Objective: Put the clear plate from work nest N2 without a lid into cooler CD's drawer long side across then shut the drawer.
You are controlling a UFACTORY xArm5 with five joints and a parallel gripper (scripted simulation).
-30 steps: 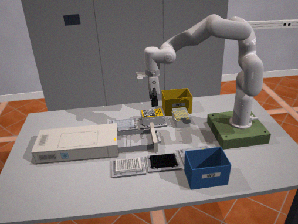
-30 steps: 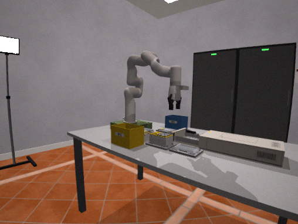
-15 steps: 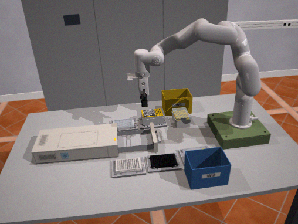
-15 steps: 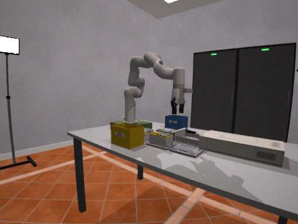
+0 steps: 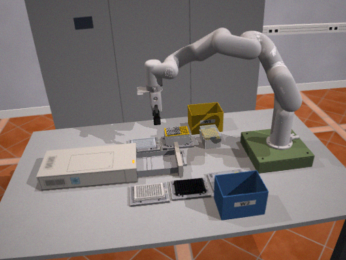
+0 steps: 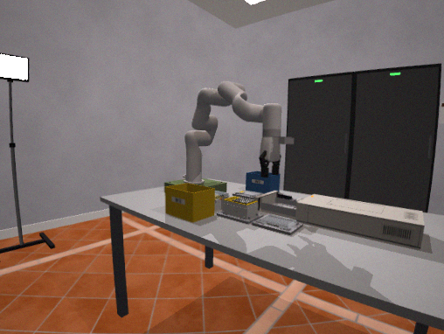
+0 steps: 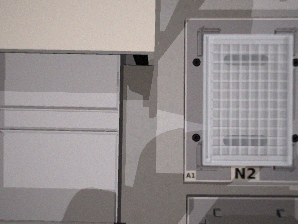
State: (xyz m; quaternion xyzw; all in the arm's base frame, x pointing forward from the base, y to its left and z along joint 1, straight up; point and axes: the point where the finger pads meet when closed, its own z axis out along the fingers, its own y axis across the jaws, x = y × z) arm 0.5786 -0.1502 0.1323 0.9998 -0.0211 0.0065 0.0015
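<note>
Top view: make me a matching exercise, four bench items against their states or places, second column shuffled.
Items:
1. clear plate
2. cooler drawer
3. gripper
4. blue bin

States or places:
A. pulled out, nothing lying in it
B. fingers open, holding nothing, hanging above the bench
C. lying in its nest beside the cooler, no lid on it
D. standing at the near edge, marked W2

Pairs: 1-C, 2-A, 3-B, 4-D
</note>
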